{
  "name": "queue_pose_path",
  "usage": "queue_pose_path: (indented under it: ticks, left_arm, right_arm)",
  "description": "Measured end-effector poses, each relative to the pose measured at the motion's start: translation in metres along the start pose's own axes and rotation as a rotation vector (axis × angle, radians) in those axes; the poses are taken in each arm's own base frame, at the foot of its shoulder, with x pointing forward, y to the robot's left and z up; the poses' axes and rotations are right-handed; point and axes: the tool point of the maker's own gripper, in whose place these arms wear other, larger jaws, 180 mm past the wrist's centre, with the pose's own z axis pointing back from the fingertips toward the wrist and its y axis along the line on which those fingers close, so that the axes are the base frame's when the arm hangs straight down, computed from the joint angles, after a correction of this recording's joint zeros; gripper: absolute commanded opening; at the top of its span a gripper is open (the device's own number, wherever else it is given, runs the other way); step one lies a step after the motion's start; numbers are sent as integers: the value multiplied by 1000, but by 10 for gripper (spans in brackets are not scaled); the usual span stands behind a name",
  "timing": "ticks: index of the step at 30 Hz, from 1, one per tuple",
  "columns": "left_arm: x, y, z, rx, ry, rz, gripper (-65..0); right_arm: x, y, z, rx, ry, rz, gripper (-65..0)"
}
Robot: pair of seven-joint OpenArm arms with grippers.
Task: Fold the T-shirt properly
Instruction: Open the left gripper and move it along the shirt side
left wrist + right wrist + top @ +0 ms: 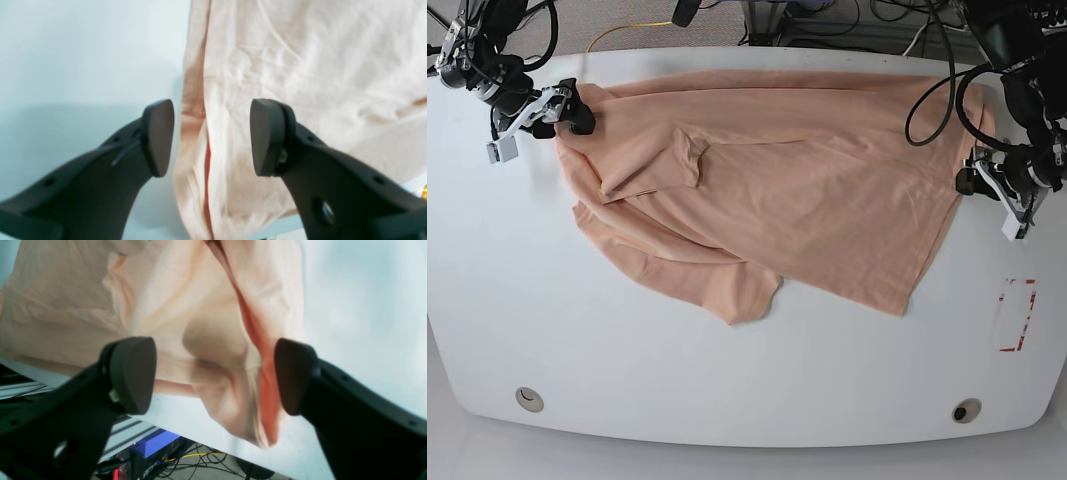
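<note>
The right jaws gape wide and the left jaws stand half open over edges of the crumpled peach-pink cotton T-shirt [777, 190], gripping nothing. The left gripper [211, 136] and right gripper [213, 376] should each pinch 1 hem layer cleanly

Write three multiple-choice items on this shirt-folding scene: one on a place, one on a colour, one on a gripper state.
1. Where does the peach-pink cotton T-shirt lie on the white table?
A. far half
B. near edge
C. on the floor

2. What colour is the rectangular outline marked on the table?
A. blue
B. red
C. green

3. How does the left gripper stand?
A. shut on the shirt
B. open over the shirt's edge
C. shut on nothing

Answers: 1 A, the base view shows it spread toward the far edge. 2 B, its lines are red. 3 B, the left wrist view shows the pads apart with cloth below.
</note>
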Motion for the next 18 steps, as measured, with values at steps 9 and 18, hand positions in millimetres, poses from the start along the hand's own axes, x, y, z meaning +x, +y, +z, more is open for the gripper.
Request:
queue_pose_path:
  ticks: [9,18]
  left_arm:
    - [-15,-4,-26,-71,66,85,-317]
    - [-22,-25,-47,-142,106,101,-338]
  right_arm:
    - [3,1,-1,3,-6,5,-133]
    - [4,2,-2,6,-12,2,-133]
